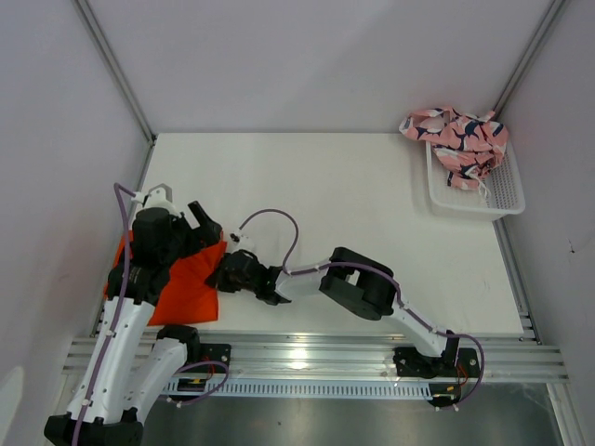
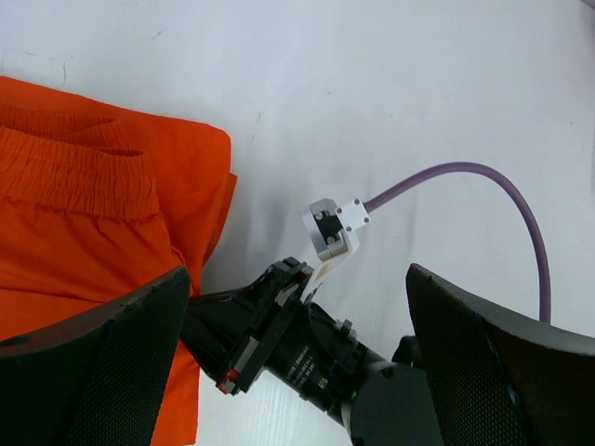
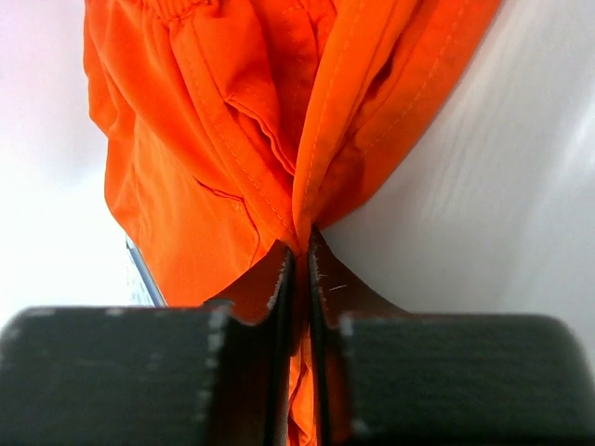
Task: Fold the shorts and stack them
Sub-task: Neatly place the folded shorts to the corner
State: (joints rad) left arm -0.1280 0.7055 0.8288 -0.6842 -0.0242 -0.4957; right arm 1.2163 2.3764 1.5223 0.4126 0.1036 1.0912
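I have the right claw clamped on an edge of the plain bright orange fabric shorts, likely to pull a fold; my left claw hangs spread wide, clear.

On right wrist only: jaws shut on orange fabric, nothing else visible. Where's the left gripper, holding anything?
Observer: Left gripper is open and empty, poised above the orange shorts at their right edge.
Operator: Second pair?
Observer: Pink printed shorts are bunched on the white basket, over its far rim, at the far right corner of the table.
Operator: Where on the table is the orange pair?
Observer: Near left corner, partly under the left arm; right gripper grips its right edge.
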